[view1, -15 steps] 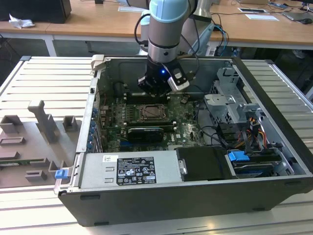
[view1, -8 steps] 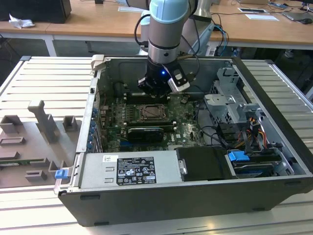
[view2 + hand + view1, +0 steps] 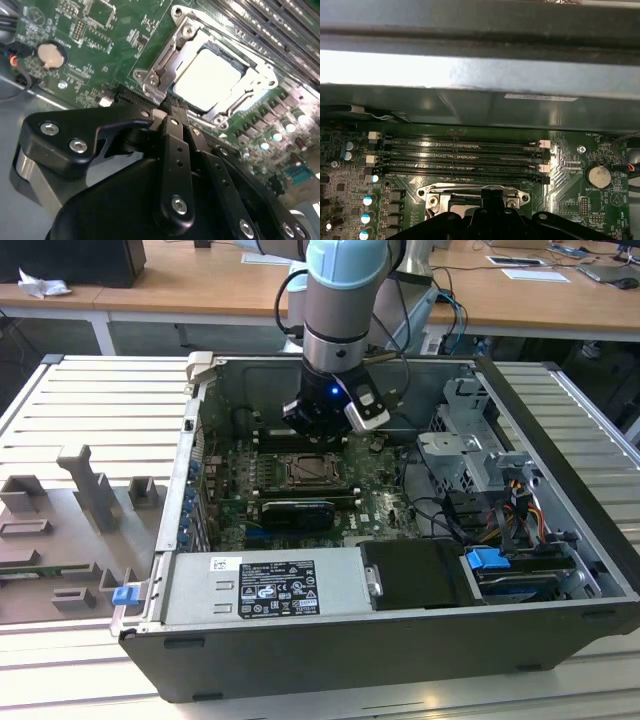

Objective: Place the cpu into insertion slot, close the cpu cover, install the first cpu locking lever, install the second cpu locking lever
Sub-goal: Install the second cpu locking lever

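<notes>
The arm reaches down into the open computer case (image 3: 560, 540), which lies on its side on the slatted bench (image 3: 90, 400). Its end effector (image 3: 318, 420) hangs just above the green motherboard (image 3: 380, 495), close to the far edge of the insertion slot (image 3: 312, 472).

In the second wrist view the cpu (image 3: 207, 80) sits flat in the insertion slot (image 3: 255, 62), its pale face showing through the square window of the cpu cover (image 3: 167, 65), which lies down over it. The end effector (image 3: 172, 112) has its black fingers (image 3: 175, 132) pressed together, gripping nothing, with the tips right at the cover's edge near a corner screw; whether they touch the metal I cannot tell.

In the first wrist view the cpu cover (image 3: 437, 192) shows just beyond the end effector (image 3: 492, 197), with the row of long black memory slots (image 3: 460, 160) behind it and a round coin battery (image 3: 598, 176) off to one side.
</notes>
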Robot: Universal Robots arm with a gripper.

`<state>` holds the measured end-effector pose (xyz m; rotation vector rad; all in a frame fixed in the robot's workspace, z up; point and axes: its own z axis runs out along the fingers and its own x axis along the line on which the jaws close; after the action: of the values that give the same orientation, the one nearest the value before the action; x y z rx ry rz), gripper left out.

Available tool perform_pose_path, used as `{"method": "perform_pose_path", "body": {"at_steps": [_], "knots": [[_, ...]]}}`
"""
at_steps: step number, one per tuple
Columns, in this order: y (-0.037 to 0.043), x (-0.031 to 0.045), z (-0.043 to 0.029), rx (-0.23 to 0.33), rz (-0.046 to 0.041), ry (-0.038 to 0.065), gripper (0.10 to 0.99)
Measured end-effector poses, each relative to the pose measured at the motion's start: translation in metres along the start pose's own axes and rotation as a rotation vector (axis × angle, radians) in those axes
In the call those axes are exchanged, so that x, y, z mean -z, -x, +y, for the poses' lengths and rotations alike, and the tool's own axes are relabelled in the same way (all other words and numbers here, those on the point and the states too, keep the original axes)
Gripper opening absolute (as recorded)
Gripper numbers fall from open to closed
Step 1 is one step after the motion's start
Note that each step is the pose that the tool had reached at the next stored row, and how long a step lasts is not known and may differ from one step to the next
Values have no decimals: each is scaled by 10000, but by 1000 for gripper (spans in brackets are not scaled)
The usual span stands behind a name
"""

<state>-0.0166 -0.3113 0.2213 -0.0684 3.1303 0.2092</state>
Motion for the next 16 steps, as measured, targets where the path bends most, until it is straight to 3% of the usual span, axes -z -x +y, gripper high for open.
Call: {"method": "perform_pose_path", "body": {"at_steps": [2,7,16], "knots": [[0,154,20,0,2,-4,106],[-3,175,-58,0,0,0,106],[-5,184,-121,1,0,0,106]]}}
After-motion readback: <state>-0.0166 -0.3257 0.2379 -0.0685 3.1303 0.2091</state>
